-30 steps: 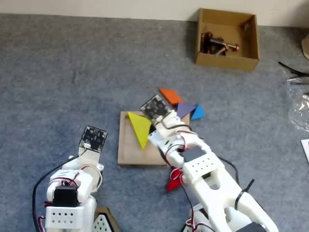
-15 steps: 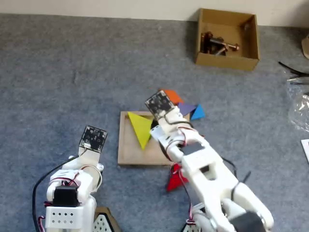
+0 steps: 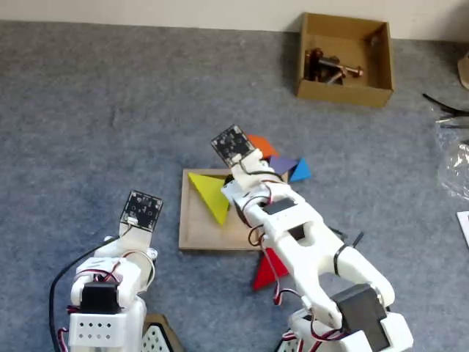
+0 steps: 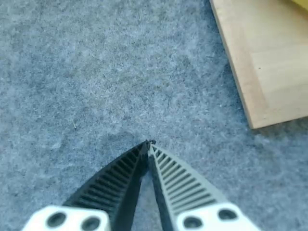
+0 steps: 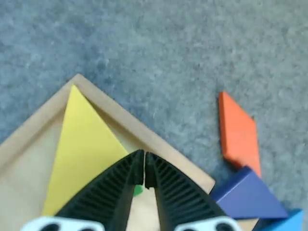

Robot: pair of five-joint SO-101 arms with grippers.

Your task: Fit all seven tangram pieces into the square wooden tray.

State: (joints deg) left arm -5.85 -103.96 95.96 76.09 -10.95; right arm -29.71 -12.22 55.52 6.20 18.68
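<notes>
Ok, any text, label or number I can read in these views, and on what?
None readable.
The wooden tray, yellow triangle and cardboard box bear no print.
The left arm's dark board and the right arm's dark board show only specks, too small to read.

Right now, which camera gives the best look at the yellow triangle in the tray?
The high view: the yellow triangle shows nearly whole, lying in the wooden tray. The right wrist view shows it closer, but the shut right claw covers one corner. The left wrist view catches just a yellow sliver.
</notes>
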